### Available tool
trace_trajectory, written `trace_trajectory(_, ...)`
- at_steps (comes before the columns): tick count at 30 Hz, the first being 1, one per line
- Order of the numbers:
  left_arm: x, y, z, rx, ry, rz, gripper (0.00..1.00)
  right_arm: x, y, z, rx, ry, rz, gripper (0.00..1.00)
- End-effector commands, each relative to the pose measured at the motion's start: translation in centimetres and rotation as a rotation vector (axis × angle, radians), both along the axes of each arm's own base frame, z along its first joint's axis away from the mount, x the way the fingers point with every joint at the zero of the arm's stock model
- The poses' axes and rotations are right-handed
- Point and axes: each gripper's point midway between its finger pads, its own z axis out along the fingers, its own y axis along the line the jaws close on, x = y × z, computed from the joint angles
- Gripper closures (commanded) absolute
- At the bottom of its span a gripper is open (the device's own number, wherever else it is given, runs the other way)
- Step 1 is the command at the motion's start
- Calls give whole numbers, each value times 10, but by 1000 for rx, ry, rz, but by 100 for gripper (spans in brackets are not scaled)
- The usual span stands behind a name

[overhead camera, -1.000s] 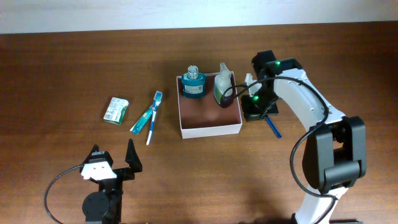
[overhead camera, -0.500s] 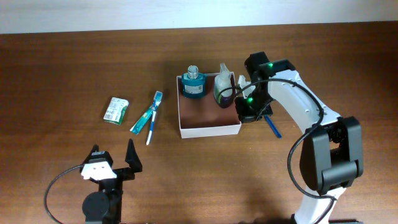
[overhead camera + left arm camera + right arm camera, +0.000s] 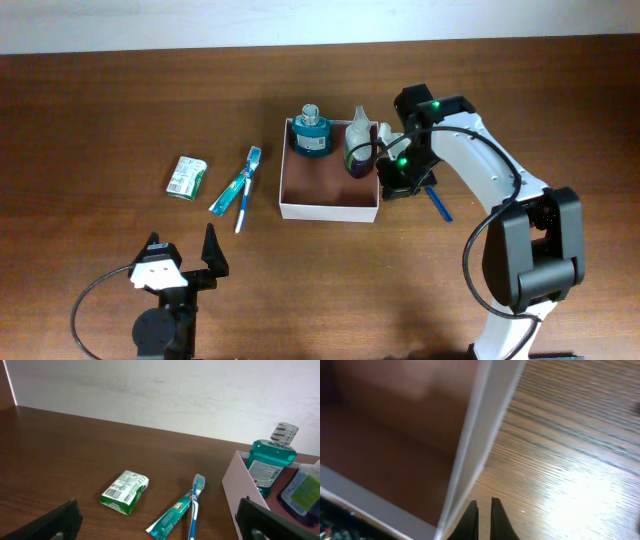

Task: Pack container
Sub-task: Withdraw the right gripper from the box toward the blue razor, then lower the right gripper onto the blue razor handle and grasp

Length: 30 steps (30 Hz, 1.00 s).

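Shoving the container (image 3: pixel 328 211) sideways, by the look of it. Versus a second ago it sits a bit further left on the table (image 3: pixel 90 110) and is slightly turned.

The right gripper (image 3: pixel 484 516) is low at the outside of the container's right wall. Its fingers are pinched nearly together with nothing between them, so I read it as a nudge, not a grab.

Both bottles rode along inside. The teal mouthwash bottle (image 3: pixel 311 135) is in the container's back-left corner and the green-labelled bottle (image 3: pixel 356 150) in its back-right. The rest of the container floor is bare.

What it means: the container is now closer to the loose items on its left, probably staging for the other arm.
- The toothbrush (image 3: pixel 195 502) and toothpaste tube (image 3: pixel 167 521) lie just left of the container.
- The green-and-white packet (image 3: pixel 187 176) is further left.
- The left gripper (image 3: pixel 182 247) is spread wide and empty, well off the container's front-left.
- A blue stick (image 3: pixel 438 205) lies right of the container by the right arm, still unpacked.

Writing: the mouthwash label, packet and tube all carry print, too small to read. No brand is legible.
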Motion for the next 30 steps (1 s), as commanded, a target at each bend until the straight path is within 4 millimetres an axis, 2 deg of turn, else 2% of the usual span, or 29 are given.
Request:
trace_trajectory(1,0,-1,-1,18,-2,-9,1,4,-29,-7,-84,-10,-3,96)
trace_trajectory(6,0,-1,-1,18,-2,-9,1,6,-54,-7,-101,-11,-4,96)
trace_trajectory(12,0,-1,-1,18,-2,-9,1,13,-85,-10,-166,-33,-8,92)
trace_trajectory(15,0,-1,-1,18,-2,-9,1,15,-89,-10,-177,-47,18,90)
trace_trajectory(23,0,-1,-1,18,-2,-9,1,20,-95,-11,-200,-91,122,71)
trace_trajectory(27,0,-1,-1,18,-2,-9,1,22,-108,-13,-273,-96,128,69)
trace_trajectory(30,0,-1,-1,18,-2,-9,1,22,-109,-15,-283,-99,128,69)
